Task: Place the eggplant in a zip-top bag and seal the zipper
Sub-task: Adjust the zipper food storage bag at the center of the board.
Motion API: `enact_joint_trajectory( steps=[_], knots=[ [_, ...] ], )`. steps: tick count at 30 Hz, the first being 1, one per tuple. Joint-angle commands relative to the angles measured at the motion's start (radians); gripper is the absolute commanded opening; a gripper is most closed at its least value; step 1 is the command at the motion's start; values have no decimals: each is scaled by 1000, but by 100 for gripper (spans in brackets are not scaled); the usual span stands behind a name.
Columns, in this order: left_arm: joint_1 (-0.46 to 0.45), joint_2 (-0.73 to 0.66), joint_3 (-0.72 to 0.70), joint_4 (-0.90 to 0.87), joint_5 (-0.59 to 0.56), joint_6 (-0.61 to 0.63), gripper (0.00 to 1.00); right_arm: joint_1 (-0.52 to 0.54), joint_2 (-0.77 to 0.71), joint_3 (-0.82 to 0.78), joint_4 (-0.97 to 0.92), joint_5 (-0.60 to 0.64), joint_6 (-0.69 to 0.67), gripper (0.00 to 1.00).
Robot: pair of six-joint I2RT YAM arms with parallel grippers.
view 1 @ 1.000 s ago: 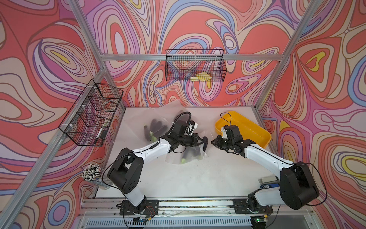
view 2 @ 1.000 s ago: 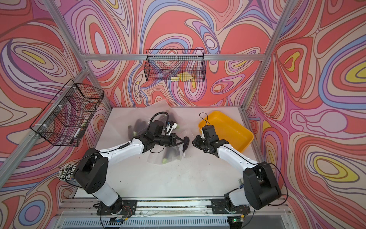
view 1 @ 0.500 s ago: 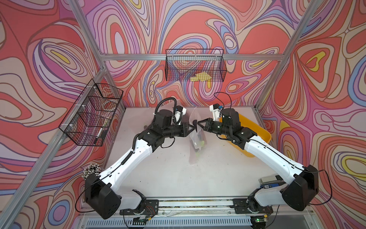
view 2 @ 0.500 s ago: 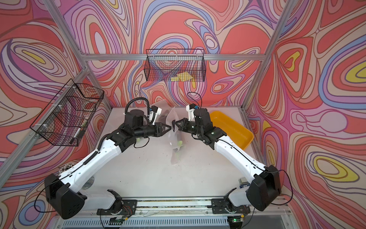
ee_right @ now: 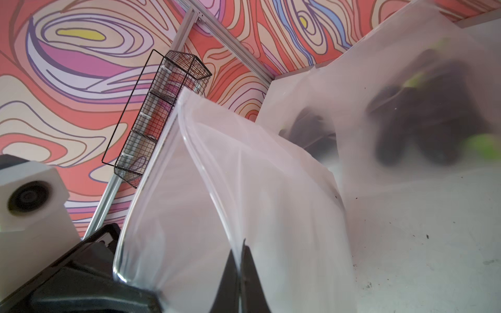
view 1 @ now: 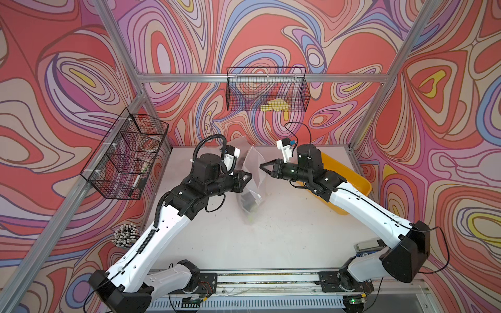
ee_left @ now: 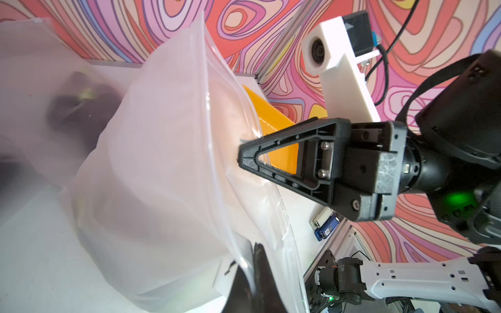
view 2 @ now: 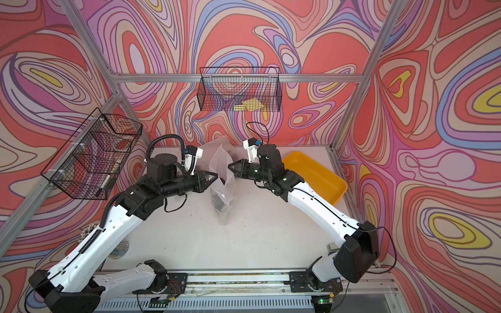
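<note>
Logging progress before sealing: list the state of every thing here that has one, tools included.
left tool, shut on zip-top bag edge
right tool, shut on its opposite edge
zip-top bag, held up between them, mouth unsealed
eggplant, inside it, at the bottom
bag behind, on the table, dark eggplants inside, seal not visible
yellow bin, on the table, nothing seen inside

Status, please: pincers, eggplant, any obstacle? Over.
Left pincer, right pincer: both shut on zip-top bag, held up between them. Eggplant down inside. Second bag behind, not blocking.
</note>
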Motion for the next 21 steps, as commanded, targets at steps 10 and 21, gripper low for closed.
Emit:
enact_joint_trajectory(
  steps=[10, 21],
  knots=[
    [-67, 354, 59, 22, 98, -12, 0, -84, -66, -361, 16, 106, 62, 0],
    [-156, 640, 55, 216, 184, -97, 0, -198, -254, -399, -279, 162, -71, 47]
  ],
)
